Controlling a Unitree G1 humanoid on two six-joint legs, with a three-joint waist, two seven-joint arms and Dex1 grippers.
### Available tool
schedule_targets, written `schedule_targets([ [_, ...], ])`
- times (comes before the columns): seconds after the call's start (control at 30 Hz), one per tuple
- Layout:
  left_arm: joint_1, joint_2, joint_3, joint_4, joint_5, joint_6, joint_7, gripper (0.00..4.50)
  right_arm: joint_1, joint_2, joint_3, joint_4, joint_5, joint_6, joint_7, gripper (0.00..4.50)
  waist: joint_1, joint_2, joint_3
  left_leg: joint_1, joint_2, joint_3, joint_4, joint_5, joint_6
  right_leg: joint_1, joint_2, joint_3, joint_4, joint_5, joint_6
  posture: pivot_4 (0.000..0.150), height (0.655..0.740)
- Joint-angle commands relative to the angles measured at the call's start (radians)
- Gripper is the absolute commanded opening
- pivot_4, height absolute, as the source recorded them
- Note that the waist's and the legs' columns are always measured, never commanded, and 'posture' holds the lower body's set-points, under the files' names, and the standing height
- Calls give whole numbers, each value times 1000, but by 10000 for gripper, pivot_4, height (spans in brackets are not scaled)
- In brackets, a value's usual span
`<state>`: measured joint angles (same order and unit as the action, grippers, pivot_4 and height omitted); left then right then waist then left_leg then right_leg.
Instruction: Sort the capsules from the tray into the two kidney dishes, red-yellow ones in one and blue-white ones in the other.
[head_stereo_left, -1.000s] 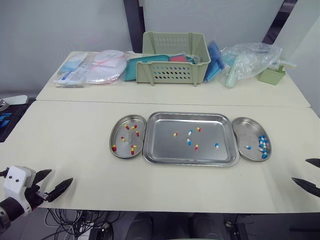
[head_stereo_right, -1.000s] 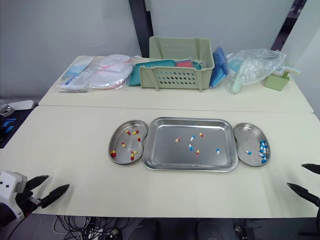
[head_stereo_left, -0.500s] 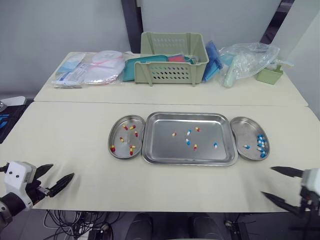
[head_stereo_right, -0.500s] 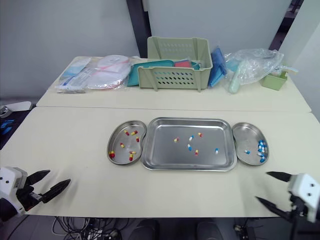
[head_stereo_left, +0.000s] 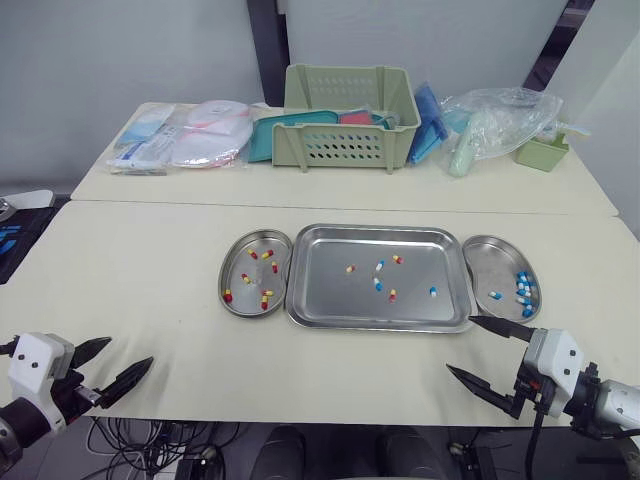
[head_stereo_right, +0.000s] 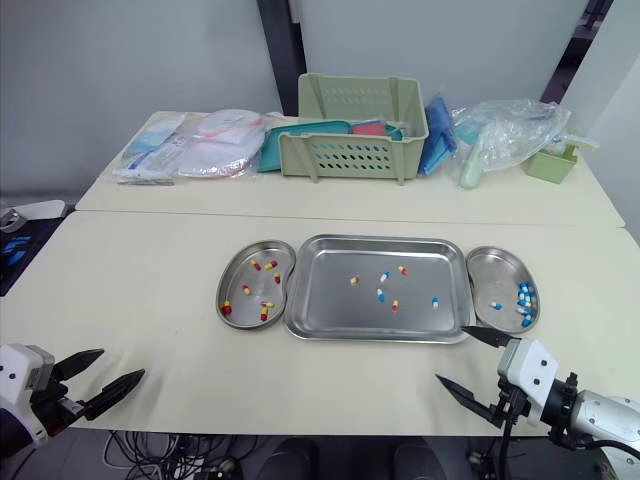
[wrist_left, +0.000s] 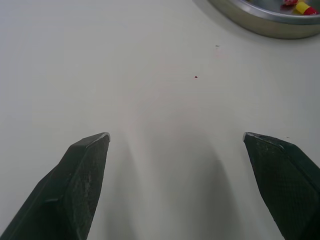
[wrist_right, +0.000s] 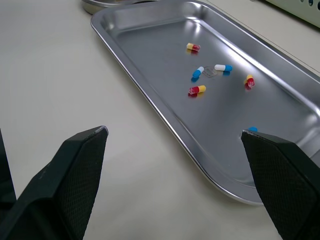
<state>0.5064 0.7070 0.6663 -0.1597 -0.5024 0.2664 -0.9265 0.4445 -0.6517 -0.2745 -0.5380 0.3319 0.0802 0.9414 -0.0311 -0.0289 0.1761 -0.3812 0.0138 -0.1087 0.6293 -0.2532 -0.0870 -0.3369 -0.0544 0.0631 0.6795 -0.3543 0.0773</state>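
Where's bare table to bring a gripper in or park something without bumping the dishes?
Widest bare patch: front table left of the left kidney dish. Also free: the strip between tray and near edge, beside the right gripper, and the band behind the tray. The rear table is crowded: basket, packets, bag.

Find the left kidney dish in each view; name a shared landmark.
Left eye view: dish beside the tray's left end.
Right eye view: dish in the same spot.
Left wrist view: dish rim ahead of the open left hand, a red-yellow capsule inside.
Right wrist view: dish rim past the tray's far end.
Landmark: the tray, in the eye and right wrist views.
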Motion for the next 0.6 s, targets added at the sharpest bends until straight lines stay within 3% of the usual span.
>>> schedule_targets([
  [0.03,15,-17,11,-139,-64,45,14,44509,8,0,0,4,-1,-42,2,45000,1,-1,0,0,0,0,0,0,0,0,0,0,0,0,0,1500,7400],
  [0.23,-18,-63,-90,-383,-121,143,114,44509,11,20,35,74,-38,-115,-13,45000,1,-1,-1,0,0,0,0,0,0,0,0,0,0,0,0,1500,7400],
  [0.33,-127,-67,-220,-495,-125,214,209,44509,16,26,50,95,-48,-133,-17,45000,2,0,-1,0,0,0,0,0,0,0,0,0,0,0,0,1500,7400],
  [0.6,-444,-156,-570,-518,-21,380,442,44509,3,25,72,98,-53,-139,-41,45000,-1,3,-3,1,-1,-1,1,0,0,1,0,0,0,0,0,1500,7400],
])
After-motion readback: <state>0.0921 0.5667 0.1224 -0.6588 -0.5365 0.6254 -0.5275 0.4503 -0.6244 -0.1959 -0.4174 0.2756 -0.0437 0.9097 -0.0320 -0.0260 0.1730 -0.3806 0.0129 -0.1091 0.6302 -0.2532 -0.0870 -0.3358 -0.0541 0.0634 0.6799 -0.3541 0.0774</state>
